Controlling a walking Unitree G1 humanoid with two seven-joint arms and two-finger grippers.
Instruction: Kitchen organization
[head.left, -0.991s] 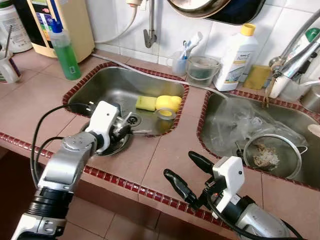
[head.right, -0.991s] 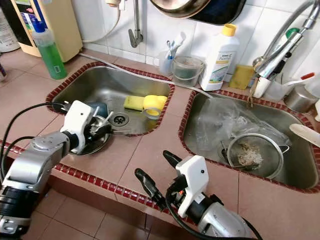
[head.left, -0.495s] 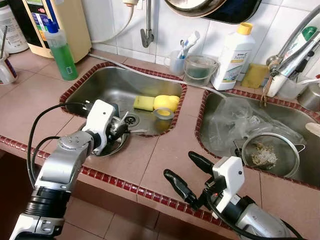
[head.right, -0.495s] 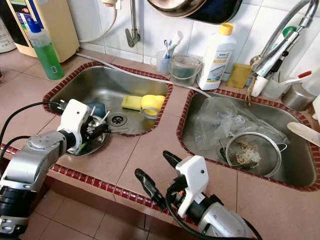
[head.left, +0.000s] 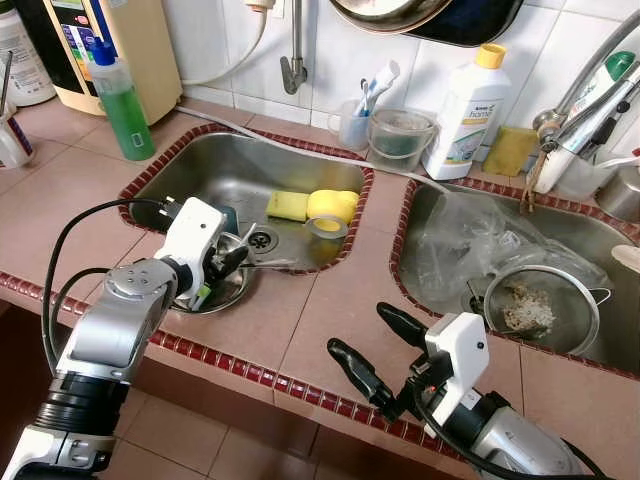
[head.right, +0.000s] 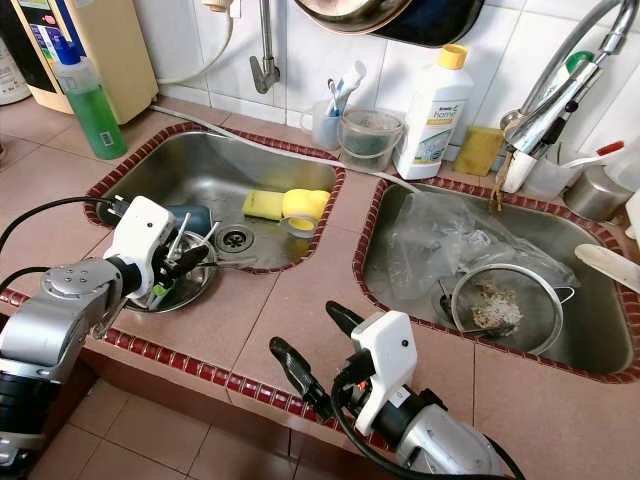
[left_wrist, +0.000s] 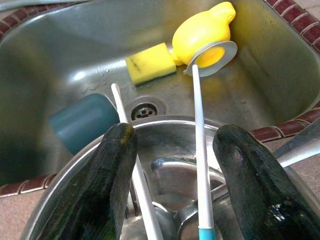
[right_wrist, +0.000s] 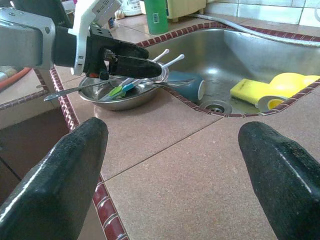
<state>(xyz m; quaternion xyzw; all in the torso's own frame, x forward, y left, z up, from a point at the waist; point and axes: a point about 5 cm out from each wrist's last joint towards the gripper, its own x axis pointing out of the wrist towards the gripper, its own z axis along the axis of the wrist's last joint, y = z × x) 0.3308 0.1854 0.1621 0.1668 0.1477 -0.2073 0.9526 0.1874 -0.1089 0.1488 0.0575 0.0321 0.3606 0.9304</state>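
Steel, slick and light, the utensil-filled bowl (head.left: 225, 288) is best pinched at its thin rim by the left end effector (left_wrist: 170, 190), fingers apart.

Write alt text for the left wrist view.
Two black fingers of the left hand straddle a steel bowl holding white-handled utensils at a sink's edge. Beyond, in the sink, lie a teal cup, a yellow sponge and a yellow lemon-shaped item.
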